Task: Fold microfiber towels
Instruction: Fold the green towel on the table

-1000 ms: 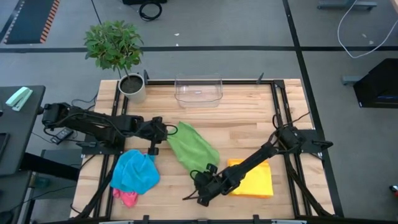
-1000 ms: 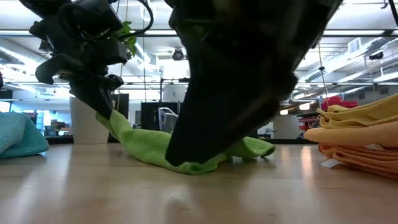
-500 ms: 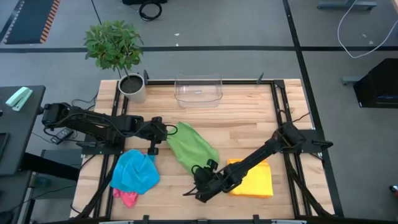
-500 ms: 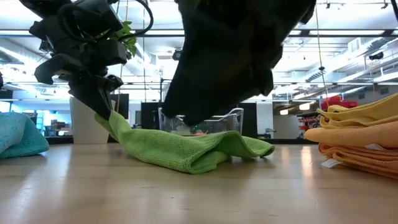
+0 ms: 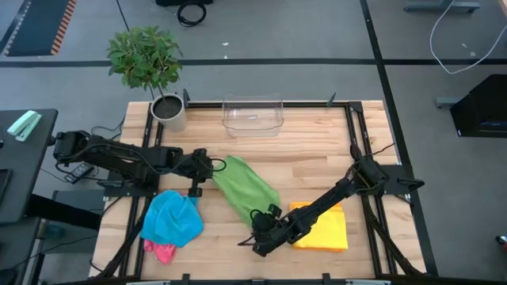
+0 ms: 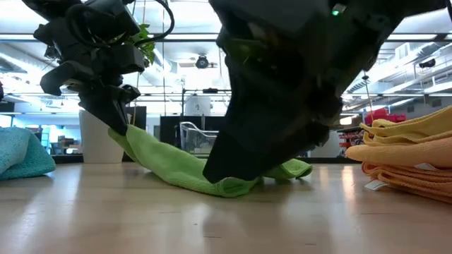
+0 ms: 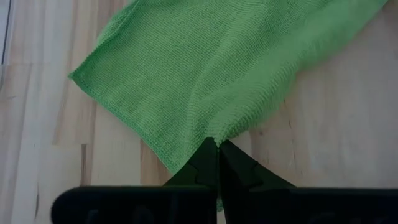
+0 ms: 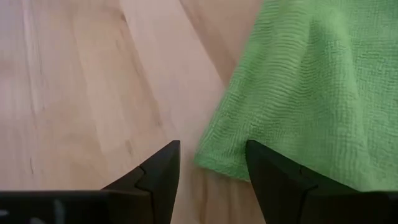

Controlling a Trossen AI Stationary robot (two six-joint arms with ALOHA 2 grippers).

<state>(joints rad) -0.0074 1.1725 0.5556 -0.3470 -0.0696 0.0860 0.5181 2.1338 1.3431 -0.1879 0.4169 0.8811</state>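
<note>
A green towel (image 5: 247, 188) lies spread on the table's middle, and its left corner is raised by my left gripper (image 5: 214, 166), which is shut on it. My right gripper (image 8: 211, 163) stands open low over the towel's near corner (image 8: 214, 158). One finger is on either side of that corner, and no touch shows. A blue towel (image 5: 172, 218) lies heaped on a pink one (image 5: 164, 252) at the near left. Folded yellow and orange towels (image 5: 323, 228) are stacked at the near right. My left gripper pinches the green towel's left corner (image 7: 216, 138) between its two shut fingers. It comes slanting down from the table's left. That corner (image 6: 129, 135) is lifted off the table, and the cloth slopes down from it onto the wood, where the rest lies.
A clear plastic bin (image 5: 253, 113) stands at the far edge. A potted plant (image 5: 150, 67) stands at the far left corner. Bare wood (image 5: 317, 166) shows between the green towel and the right arm's base.
My right gripper rose off the green towel's near end. It then came down again at that end, a little toward the table's right, with its fingers still open. My left gripper kept the raised corner still.
</note>
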